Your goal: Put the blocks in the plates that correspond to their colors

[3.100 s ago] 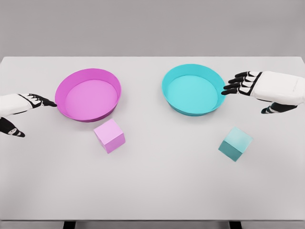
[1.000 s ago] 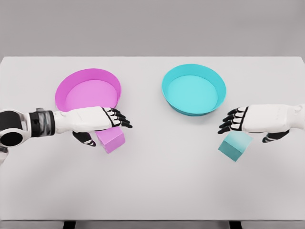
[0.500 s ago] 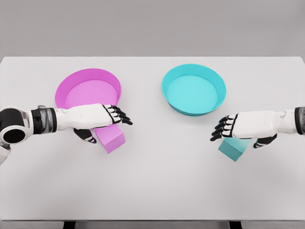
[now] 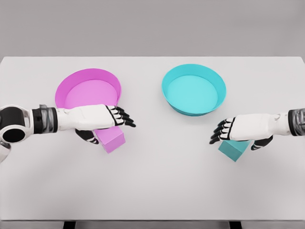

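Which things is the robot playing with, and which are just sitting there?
For the job:
pink block
pink plate
teal block
teal plate
left hand, over the pink block
right hand, over the teal block

Just there:
white table, nothing else.

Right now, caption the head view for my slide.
Open left hand over pink block, open right hand over teal block.

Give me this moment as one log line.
left hand: open over pink block | right hand: open over teal block | plates: empty
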